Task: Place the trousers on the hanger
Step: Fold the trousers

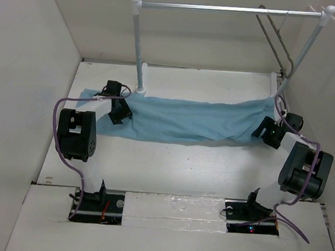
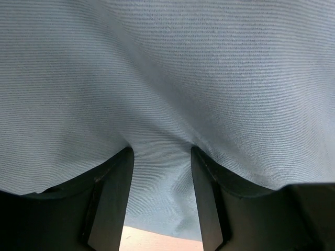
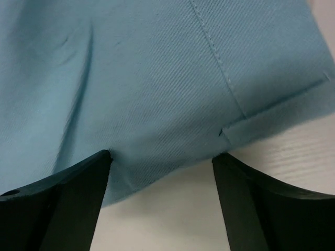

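Observation:
The light blue trousers (image 1: 185, 120) lie stretched left to right across the table. The dark grey hanger (image 1: 275, 38) hangs by its hook from the white rail at the back right. My left gripper (image 1: 120, 115) is down on the left part of the trousers. In the left wrist view it (image 2: 159, 152) is open, its fingers (image 2: 112, 198) pressed into the cloth (image 2: 167, 78), with a fold between them. My right gripper (image 1: 266, 132) is at the right end of the trousers. In the right wrist view it (image 3: 162, 157) is open wide, its tips at the hemmed edge (image 3: 157, 94).
The white rail (image 1: 230, 9) on ball-topped posts stands at the back, its left post (image 1: 137, 49) just behind the trousers. White walls close in both sides. Bare table (image 1: 182, 167) lies between the trousers and the arm bases.

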Controlling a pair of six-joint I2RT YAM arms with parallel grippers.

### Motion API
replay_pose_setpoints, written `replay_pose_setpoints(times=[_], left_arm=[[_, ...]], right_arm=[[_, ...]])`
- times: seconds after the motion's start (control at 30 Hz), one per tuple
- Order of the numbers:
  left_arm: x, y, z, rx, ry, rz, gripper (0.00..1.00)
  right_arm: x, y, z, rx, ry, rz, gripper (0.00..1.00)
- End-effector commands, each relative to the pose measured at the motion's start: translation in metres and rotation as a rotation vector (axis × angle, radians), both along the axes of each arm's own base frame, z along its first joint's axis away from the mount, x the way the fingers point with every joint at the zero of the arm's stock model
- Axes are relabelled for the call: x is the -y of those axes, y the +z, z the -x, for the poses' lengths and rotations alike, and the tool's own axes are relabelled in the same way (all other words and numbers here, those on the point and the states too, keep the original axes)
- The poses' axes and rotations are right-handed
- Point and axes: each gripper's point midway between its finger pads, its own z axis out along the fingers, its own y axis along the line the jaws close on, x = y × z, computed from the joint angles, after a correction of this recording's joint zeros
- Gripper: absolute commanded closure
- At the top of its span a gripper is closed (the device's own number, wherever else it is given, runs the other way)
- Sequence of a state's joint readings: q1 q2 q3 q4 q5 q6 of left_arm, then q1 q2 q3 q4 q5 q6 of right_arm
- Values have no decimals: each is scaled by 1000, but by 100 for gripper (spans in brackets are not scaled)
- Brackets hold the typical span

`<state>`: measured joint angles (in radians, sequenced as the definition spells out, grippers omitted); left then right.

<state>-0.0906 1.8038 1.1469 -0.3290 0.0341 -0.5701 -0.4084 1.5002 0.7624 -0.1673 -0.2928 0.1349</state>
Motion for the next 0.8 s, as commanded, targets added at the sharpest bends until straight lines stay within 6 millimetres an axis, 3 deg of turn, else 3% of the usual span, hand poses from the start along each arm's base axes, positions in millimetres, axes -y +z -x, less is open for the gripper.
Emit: replay_pose_setpoints(times=[0.0,0.07,0.1,0.13,0.17,0.23,0.27,0.3,0.33,0.4,0.43,0.47,0.5,0.53,0.57,0.6,0.7,0.77], left_arm=[[-5,-17,13,-65,11,5,54],[-15,-25,25,-116,48,66,54],[-17,-31,38,-148,60,111,54],[-25,-34,44,-159,87,125,54],[-46,-36,51,-169,147,138,54],[-70,-42,76,-203,201,128,55],[-95,-43,92,-213,277,106,55],[-103,-43,100,-213,313,101,55],[-107,-42,102,-196,342,105,55],[-107,-34,110,-170,357,91,56],[-107,-30,117,-185,360,84,56],[-107,-28,116,-176,355,81,56],[-110,-23,115,-171,353,68,56],[-109,-19,117,-170,351,70,56],[-103,-7,111,-125,329,77,55],[-88,1,104,-96,283,106,55],[-59,41,76,20,176,144,56],[-24,64,64,67,61,135,57]], right_arm=[[4,13,-39,107,-32,-20,20],[6,5,-39,90,-66,-29,38],[6,4,-36,85,-74,-28,61],[5,4,-31,82,-81,-24,69],[9,-5,-14,37,-100,-8,75],[26,4,5,37,-143,38,92],[37,4,26,20,-167,61,100],[33,4,34,14,-145,68,100],[43,3,47,2,-176,72,100],[39,-2,70,-30,-157,76,100],[45,8,80,-3,-163,110,84],[44,9,78,6,-149,110,84],[42,11,76,30,-133,108,44],[45,20,71,46,-94,133,30],[42,16,83,-20,-81,115,23],[43,21,82,-27,-69,121,14],[60,35,87,6,-126,144,7],[68,32,90,30,-192,129,2]])
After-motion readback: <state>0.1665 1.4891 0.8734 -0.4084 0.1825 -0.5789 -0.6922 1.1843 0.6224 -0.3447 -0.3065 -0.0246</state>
